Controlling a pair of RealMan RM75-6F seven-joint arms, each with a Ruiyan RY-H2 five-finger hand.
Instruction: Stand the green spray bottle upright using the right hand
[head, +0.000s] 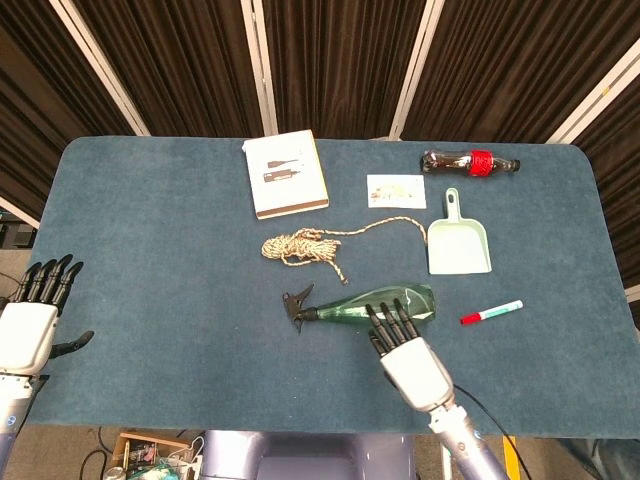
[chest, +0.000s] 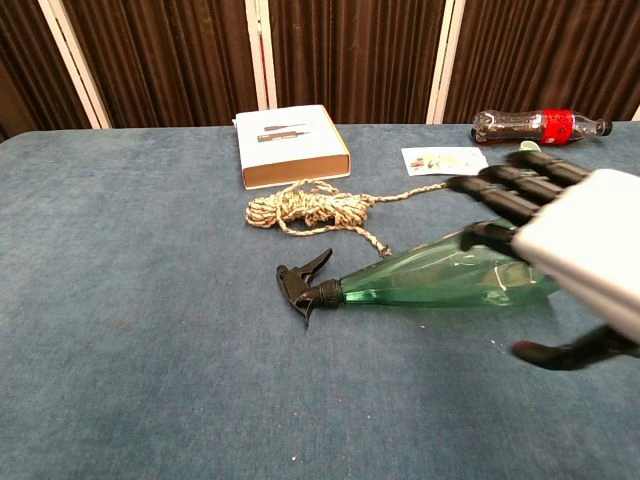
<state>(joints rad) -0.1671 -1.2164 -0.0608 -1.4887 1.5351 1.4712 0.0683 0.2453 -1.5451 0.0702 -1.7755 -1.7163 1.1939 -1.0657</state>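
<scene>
The green spray bottle (head: 350, 306) (chest: 430, 277) lies on its side near the table's middle, its black trigger head (head: 298, 303) (chest: 304, 283) pointing left. My right hand (head: 408, 358) (chest: 570, 250) hovers over the bottle's wide base end, fingers spread and extended, holding nothing. In the chest view it hides the bottle's base. My left hand (head: 30, 325) stays at the table's left front edge, fingers apart and empty.
A coiled rope (head: 302, 245) lies just behind the bottle. A pale green dustpan (head: 459, 240), a cola bottle (head: 470, 161) and a card lie further back and right, a red-capped marker right of the bottle, and a boxed book behind the rope.
</scene>
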